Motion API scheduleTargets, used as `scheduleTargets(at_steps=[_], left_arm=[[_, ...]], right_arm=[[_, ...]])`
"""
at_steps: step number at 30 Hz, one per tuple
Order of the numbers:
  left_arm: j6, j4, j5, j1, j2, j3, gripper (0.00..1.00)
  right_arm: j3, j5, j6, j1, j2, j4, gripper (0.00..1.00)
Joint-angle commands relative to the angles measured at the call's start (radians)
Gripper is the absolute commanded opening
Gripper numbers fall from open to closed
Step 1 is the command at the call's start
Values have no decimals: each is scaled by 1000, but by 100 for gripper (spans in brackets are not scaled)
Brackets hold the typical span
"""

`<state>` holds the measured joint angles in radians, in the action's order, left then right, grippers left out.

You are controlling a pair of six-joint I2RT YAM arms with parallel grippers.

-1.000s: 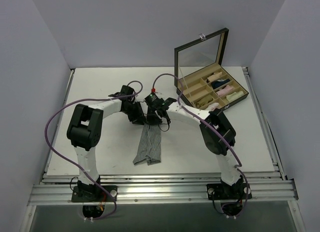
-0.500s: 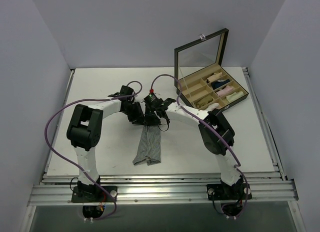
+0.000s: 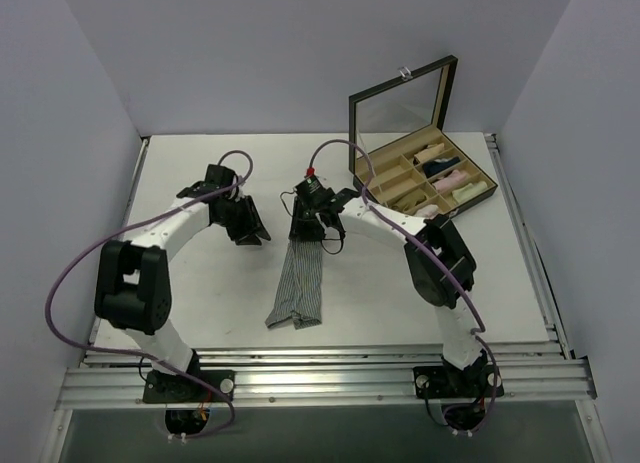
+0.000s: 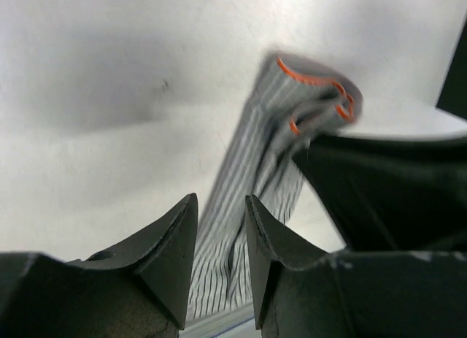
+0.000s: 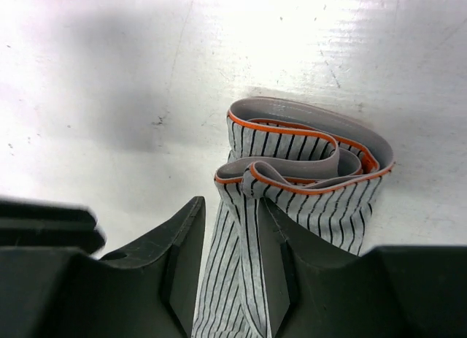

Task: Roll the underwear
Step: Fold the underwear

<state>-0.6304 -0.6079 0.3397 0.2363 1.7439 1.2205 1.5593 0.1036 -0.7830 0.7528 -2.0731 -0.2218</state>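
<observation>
The underwear is a grey pinstriped strip lying lengthwise on the white table, its far end folded over into a loose roll with an orange waistband edge. My right gripper sits on that rolled far end. In the right wrist view its jaws stand narrowly apart with a raised fold of the cloth pinched between them. My left gripper is to the left of the underwear, off the cloth. Its jaws are slightly apart and empty, with the underwear showing beyond them.
An open dark box with compartments holding small rolled garments stands at the back right, its glass lid raised. Walls close in the table on the left, back and right. A metal rail runs along the near edge.
My left gripper has let go of the underwear's far end and swung left, away from the cloth. My right gripper has stayed on the rolled end.
</observation>
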Motion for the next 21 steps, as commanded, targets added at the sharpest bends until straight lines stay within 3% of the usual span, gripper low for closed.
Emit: scheduleTargets(at_steps=[1, 6, 10, 21], left_arm=[[41, -58, 40, 11, -148, -61, 41], [-41, 9, 146, 35, -323, -255, 42], [-109, 59, 145, 101, -380, -355, 44], [-222, 155, 76, 290, -360, -401, 49]], right_arm=[[10, 1, 14, -4, 96, -31, 32], [22, 18, 31, -7, 65, -57, 32], [30, 19, 30, -6, 42, -71, 31], [76, -1, 62, -4, -25, -122, 31]])
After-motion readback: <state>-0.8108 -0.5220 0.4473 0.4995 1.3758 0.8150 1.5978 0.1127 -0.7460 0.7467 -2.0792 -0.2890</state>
